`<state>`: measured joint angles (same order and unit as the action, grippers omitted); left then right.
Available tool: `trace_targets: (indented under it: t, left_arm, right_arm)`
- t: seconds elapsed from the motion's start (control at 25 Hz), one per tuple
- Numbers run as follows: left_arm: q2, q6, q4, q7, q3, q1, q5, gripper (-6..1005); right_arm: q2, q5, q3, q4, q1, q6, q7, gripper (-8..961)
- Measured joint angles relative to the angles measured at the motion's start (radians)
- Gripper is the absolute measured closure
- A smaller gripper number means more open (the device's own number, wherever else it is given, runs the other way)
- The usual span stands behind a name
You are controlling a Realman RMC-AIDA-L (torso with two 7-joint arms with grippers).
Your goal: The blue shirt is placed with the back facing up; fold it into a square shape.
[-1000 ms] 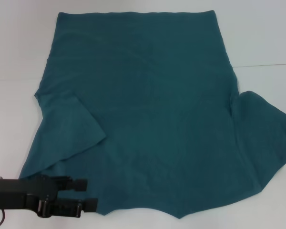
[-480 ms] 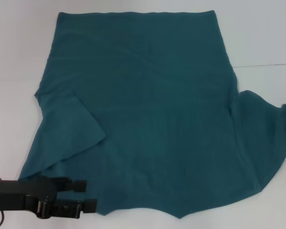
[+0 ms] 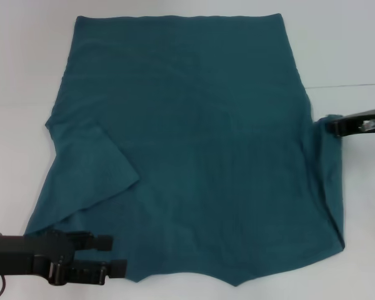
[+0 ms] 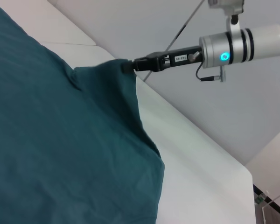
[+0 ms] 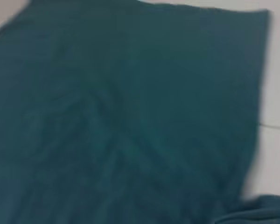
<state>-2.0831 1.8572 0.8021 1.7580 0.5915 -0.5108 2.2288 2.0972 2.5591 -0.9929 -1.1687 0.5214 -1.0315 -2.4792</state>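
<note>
The blue shirt (image 3: 194, 150) lies flat on the white table (image 3: 12, 156). The right gripper (image 3: 332, 124), clamped on the right sleeve, is folding it inward; next comes carrying it over the body. The left gripper (image 3: 115, 255), fingers apart, idles near-left.

You see one shirt (image 3: 194, 144), spread on one desk (image 3: 15, 150). You have two grippers in view: the left gripper (image 3: 115, 255) at the shirt's near corner, the right gripper (image 3: 332, 125) clamped on one sleeve.
</note>
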Motion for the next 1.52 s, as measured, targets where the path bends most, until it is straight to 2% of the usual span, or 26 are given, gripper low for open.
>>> trace_targets:
  t: [0.32, 0.48, 0.72, 0.96, 1.2, 1.4, 1.52]
  left_arm:
    - [0.0, -0.003, -0.003, -0.002, -0.003, 0.002, 0.0, 114]
    - [0.0, -0.004, -0.003, -0.002, -0.002, 0.006, 0.0, 114]
    - [-0.002, -0.006, -0.003, -0.003, -0.004, 0.014, 0.0, 115]
    - [-0.003, -0.012, 0.0, -0.003, -0.016, 0.024, 0.0, 116]
    - [0.0, -0.029, -0.001, -0.003, -0.04, 0.026, 0.0, 117]
    - [0.016, -0.032, 0.033, 0.025, -0.068, 0.026, 0.016, 118]
    - [0.024, -0.025, 0.071, 0.06, -0.099, 0.026, 0.043, 118]
  right_arm:
    - [0.0, -0.062, -0.195, -0.055, -0.009, -0.017, -0.003, 904]
    - [0.001, -0.063, -0.252, -0.046, 0.002, -0.012, -0.001, 891]
    - [-0.002, -0.064, -0.265, 0.006, 0.04, -0.026, -0.015, 872]
    - [-0.004, -0.071, -0.263, 0.002, 0.038, -0.028, -0.013, 853]
    - [-0.005, -0.111, -0.26, -0.003, 0.033, -0.028, -0.004, 626]
    - [-0.006, -0.114, -0.233, -0.024, 0.032, -0.071, -0.004, 379]
    - [-0.006, -0.114, -0.199, -0.057, 0.024, -0.127, -0.003, 142]
